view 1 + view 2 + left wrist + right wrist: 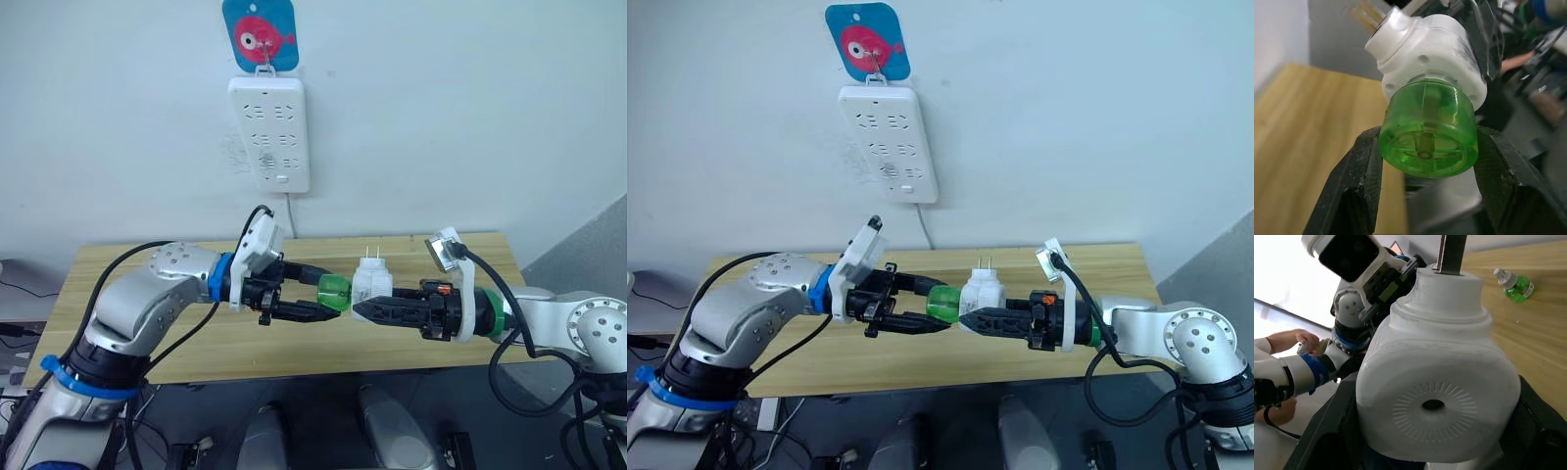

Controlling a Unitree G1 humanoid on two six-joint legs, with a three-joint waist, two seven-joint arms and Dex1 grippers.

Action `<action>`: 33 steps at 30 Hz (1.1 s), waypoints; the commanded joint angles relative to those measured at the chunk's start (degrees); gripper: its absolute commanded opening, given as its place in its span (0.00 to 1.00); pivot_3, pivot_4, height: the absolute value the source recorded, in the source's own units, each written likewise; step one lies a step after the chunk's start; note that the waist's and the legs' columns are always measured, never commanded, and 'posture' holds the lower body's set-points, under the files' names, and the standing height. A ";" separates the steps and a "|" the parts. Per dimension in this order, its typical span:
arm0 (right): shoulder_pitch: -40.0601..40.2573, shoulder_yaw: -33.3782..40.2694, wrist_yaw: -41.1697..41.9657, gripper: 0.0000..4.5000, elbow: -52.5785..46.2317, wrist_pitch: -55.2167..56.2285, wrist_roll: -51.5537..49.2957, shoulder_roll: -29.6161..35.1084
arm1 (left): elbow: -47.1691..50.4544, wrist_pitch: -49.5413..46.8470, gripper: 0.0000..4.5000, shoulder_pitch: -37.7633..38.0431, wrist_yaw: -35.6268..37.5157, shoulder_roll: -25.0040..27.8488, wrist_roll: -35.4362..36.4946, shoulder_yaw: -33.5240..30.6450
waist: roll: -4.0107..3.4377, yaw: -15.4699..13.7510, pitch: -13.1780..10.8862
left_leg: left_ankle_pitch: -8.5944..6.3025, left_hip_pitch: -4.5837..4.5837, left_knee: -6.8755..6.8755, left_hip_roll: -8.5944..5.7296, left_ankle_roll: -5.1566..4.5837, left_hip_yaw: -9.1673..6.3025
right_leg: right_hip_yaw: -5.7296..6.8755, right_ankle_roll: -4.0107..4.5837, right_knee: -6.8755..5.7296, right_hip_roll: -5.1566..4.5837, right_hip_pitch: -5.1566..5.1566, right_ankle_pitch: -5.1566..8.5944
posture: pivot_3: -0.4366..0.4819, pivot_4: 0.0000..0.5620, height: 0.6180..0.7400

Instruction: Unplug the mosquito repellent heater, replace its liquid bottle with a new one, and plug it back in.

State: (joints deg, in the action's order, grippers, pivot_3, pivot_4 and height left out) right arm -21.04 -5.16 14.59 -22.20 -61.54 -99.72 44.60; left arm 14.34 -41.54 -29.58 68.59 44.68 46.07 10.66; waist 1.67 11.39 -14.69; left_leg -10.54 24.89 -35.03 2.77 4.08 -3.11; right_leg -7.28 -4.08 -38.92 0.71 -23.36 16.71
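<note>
While our right gripper (361, 310) pinches the mosquito repellent heater (372, 281) above the wooden table (118, 269), prongs up, our left gripper (333, 304) clamps the green liquid bottle (334, 292) still seated in it. Another green bottle (1514, 284) lies on the table.

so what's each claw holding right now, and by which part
The right claw grips the white mosquito repellent heater by its body, prongs up. The left claw clamps the green liquid bottle by its sides, at its base end, still joined to the heater.
</note>
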 commanded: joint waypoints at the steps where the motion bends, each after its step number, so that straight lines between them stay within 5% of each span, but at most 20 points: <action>1: -0.13 0.91 2.09 0.68 -0.75 -1.32 0.35 0.55 | -1.28 -2.41 0.51 -0.32 3.22 2.06 0.01 -1.11 | -0.01 -0.01 -0.02 | 0.00 0.00 0.06 0.01 0.00 0.00 | 0.02 0.01 0.00 0.01 -0.03 0.01 | 0.19 0.46 0.94; 6: -0.12 1.38 1.90 0.68 -0.17 -1.39 -1.11 0.55 | 0.04 3.91 0.51 1.72 1.46 0.40 -6.19 -0.79 | -0.02 -0.21 -0.05 | 0.00 0.01 0.12 0.04 0.00 -0.02 | 0.04 0.09 -0.03 0.02 -0.07 0.05 | 0.20 0.46 0.94; 8: 0.00 1.59 1.44 0.68 0.13 -1.26 -1.96 0.57 | -1.07 13.86 0.51 3.64 2.16 -1.18 -11.27 -1.01 | 0.00 -0.24 -0.06 | 0.00 0.02 0.11 0.03 0.00 0.00 | 0.02 0.09 0.00 0.01 -0.07 0.05 | 0.20 0.46 0.94; 15: 0.37 1.98 0.69 0.68 0.35 -1.20 -3.18 0.72 | -7.30 48.52 1.00 11.66 3.76 -6.25 -24.45 -3.63 | -0.01 -0.41 -0.08 | 0.00 0.00 0.08 0.04 0.00 0.04 | -0.01 0.13 -0.02 -0.01 -0.07 0.07 | 0.19 0.46 0.94; 19: 0.37 1.97 0.36 0.68 0.34 -1.00 -3.22 0.40 | -6.37 60.85 1.00 15.73 1.32 -11.61 -25.05 -6.38 | 0.00 -0.61 -0.08 | 0.00 0.07 0.05 0.00 0.01 0.15 | -0.08 0.13 0.05 -0.10 -0.06 0.06 | 0.19 0.46 0.94; 28: 0.24 1.78 0.26 0.68 0.10 -1.13 -3.01 0.06 | -4.15 64.55 1.00 16.33 -2.49 -14.62 -27.51 -3.82 | 0.00 -0.42 -0.08 | 0.00 0.04 0.02 0.00 0.01 0.11 | -0.06 0.11 -0.03 -0.06 -0.04 0.06 | 0.19 0.45 0.94; 33: 0.07 1.75 0.50 0.68 -0.17 -1.27 -2.75 0.05 | -3.20 60.63 0.73 16.12 -1.17 -13.16 -25.54 -2.89 | 0.00 -0.28 -0.08 | 0.00 0.04 0.00 0.00 0.01 0.10 | -0.05 0.11 -0.03 -0.06 -0.03 0.06 | 0.19 0.44 0.94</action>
State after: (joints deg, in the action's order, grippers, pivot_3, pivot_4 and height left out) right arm -20.72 -4.74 14.57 -20.85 -62.93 -100.83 44.73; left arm 8.92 19.37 -13.23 67.08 31.04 19.14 7.58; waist 1.66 11.11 -14.77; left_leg -10.53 24.94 -35.03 2.77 4.09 -3.02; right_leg -7.32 -3.97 -38.96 0.67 -23.39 16.77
